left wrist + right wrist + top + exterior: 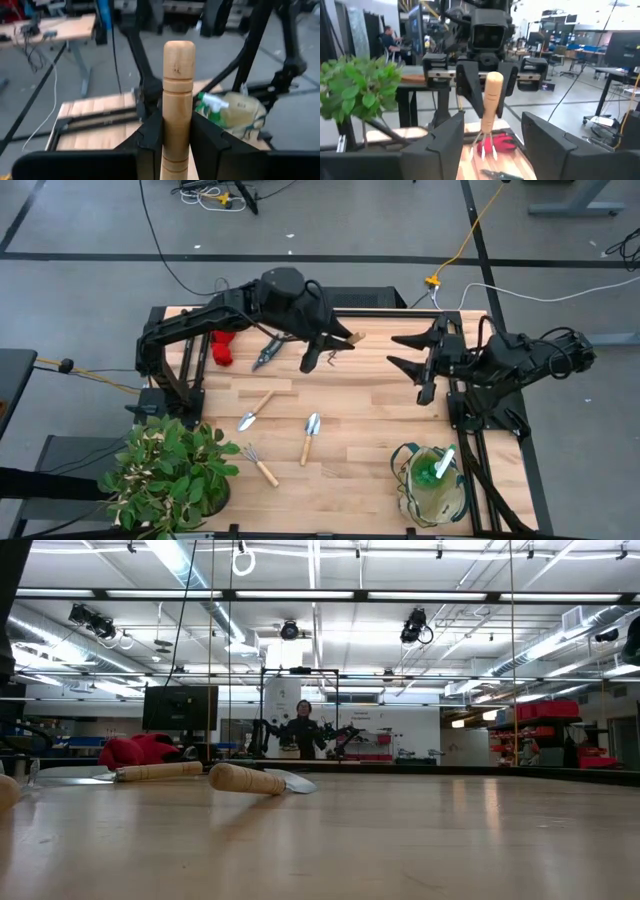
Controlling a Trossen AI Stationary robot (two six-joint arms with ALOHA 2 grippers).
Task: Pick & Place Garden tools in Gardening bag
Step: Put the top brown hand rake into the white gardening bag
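Observation:
My left gripper [338, 340] hangs above the table's far middle, shut on a small rake [487, 112] with a light wooden handle and silver tines. My right gripper [415, 352] faces it from the right, open and empty, its fingers wide apart in the right wrist view [492, 150]. Two trowels [255, 410] [310, 436] and another rake [260, 466] lie flat on the table. Dark shears [267, 358] and red gloves [222, 348] lie at the far left. The beige gardening bag [432, 483] stands at the near right with a green-and-white item [440, 465] inside. My left gripper pinches the rake's wooden handle [178, 117] between its two fingers [470, 87]. The handle stands across the fingers, and its rounded free end [178, 50] sticks out past the tips toward my right gripper. The rake is lifted clear, its tines [482, 147] hanging lower.
A leafy potted plant [170, 475] stands at the near left corner. Bare wood lies between the loose tools and the bag [380, 420]. The low view shows trowel handles [247, 779] and the gloves [140, 750] at table height. A person sits far behind in the right wrist view.

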